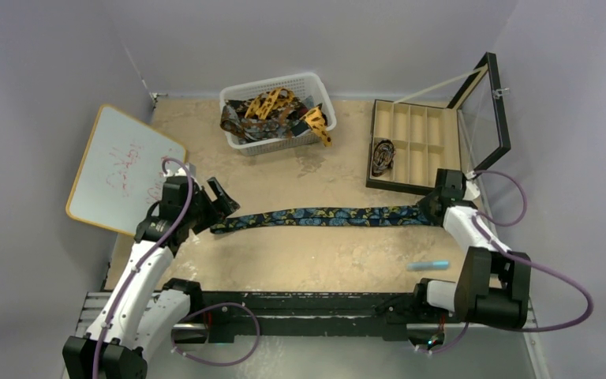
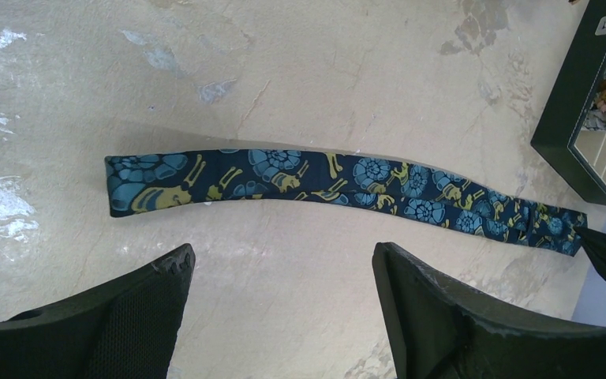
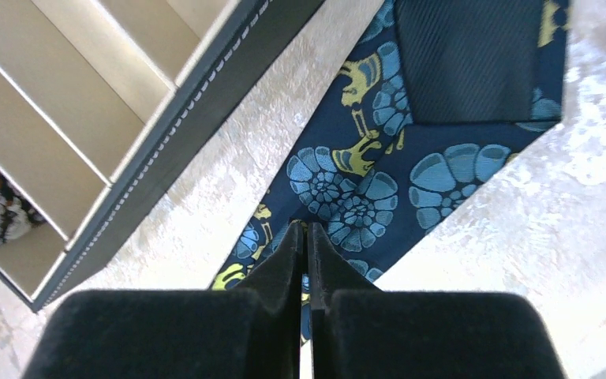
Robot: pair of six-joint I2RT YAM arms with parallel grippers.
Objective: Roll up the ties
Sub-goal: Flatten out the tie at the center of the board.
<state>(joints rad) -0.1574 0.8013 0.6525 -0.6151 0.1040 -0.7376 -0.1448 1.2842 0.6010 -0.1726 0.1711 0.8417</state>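
Observation:
A dark navy tie [image 1: 323, 215] with blue-gold print lies stretched out flat across the table. It also shows in the left wrist view [image 2: 323, 178] and the right wrist view [image 3: 363, 197]. My left gripper [image 1: 225, 197] is open and empty just near of the tie's narrow left end [image 2: 280, 257]. My right gripper [image 1: 430, 207] is shut, its tips on the tie's wide right end [image 3: 308, 229], which is folded over to show its lining. Orange-yellow and dark brown ties [image 1: 272, 110] lie heaped in the white basket [image 1: 316, 83].
A black compartment box [image 1: 379, 185] with its lid up stands at the back right, one rolled tie [image 1: 383, 155] in it; its wall [image 3: 205, 103] is just beyond my right gripper. A whiteboard [image 1: 122, 170] lies left. A light blue stick [image 1: 428, 265] lies near the right arm.

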